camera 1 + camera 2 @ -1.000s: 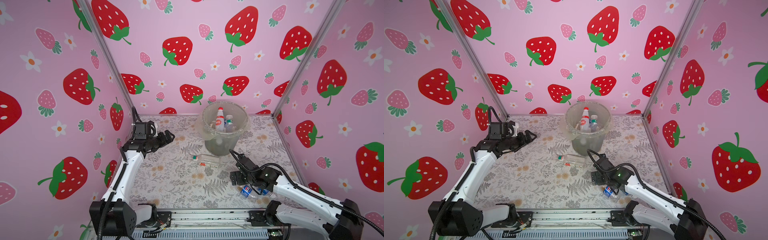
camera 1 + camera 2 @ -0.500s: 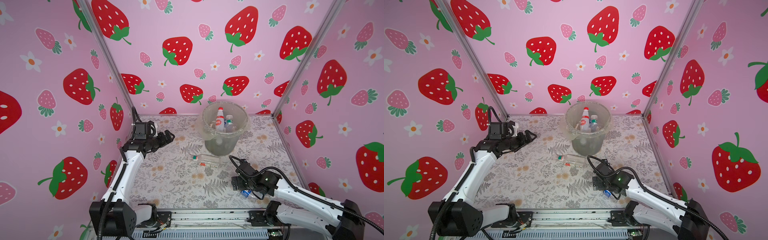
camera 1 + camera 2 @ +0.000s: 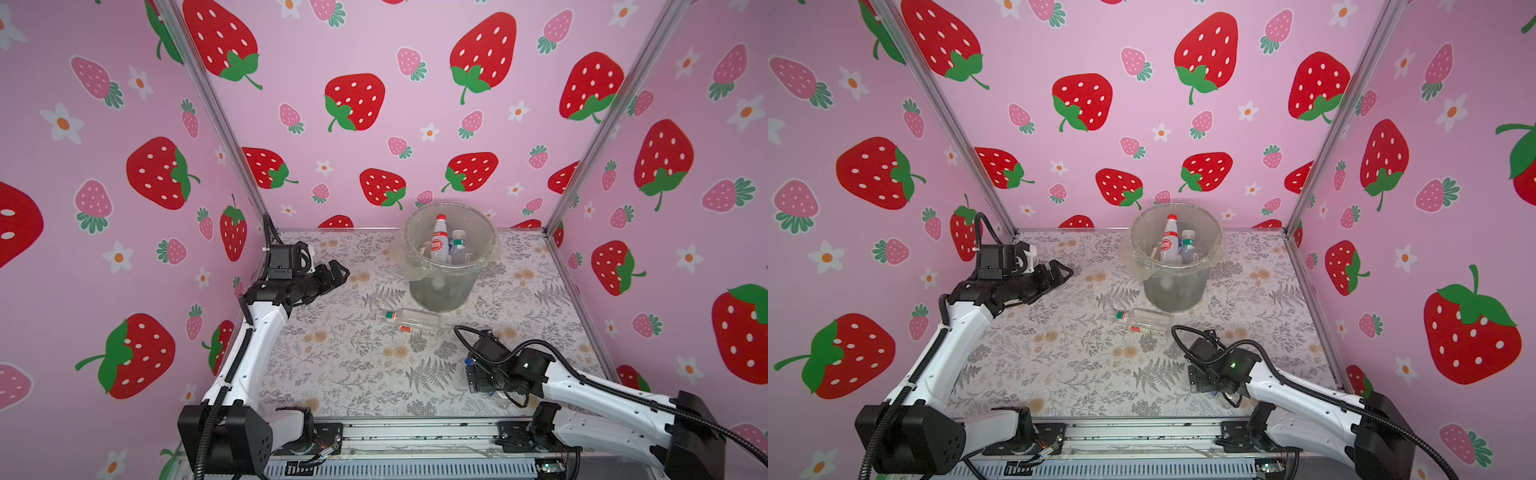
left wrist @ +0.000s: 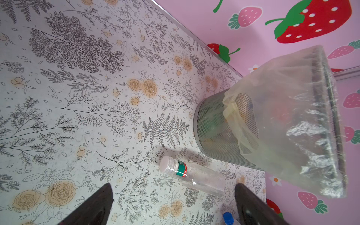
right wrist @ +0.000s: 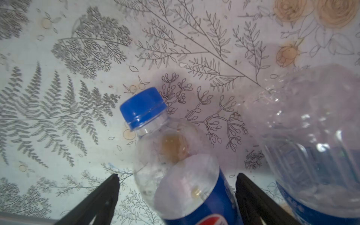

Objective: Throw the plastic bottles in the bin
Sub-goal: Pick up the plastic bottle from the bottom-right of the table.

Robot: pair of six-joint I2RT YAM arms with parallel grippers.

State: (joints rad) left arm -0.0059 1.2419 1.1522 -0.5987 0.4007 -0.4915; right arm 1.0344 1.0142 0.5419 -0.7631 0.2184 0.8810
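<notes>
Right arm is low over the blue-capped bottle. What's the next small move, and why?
Probably close the right gripper on the bottle. In the right wrist view its jaws stand open with the bottle's body lying between them and a gap showing on one side, so nothing is gripped yet. A second bottle lies close beside it, so close gently before lifting.

The bin [image 4: 212,120] is fine grey metal mesh, lined with a thin, crinkled, glossy film bag [image 4: 303,116]. Both bottles are clear, shiny plastic: the white-cap bottle [image 4: 194,178] is smooth, while the blue-cap bottle [image 5: 175,155] has a ribbed cap and a glossy label [image 5: 214,204]. The table [image 4: 78,97] is a matt printed sheet, lightly stained. The corner post [image 3: 608,124] is dull metal.
</notes>
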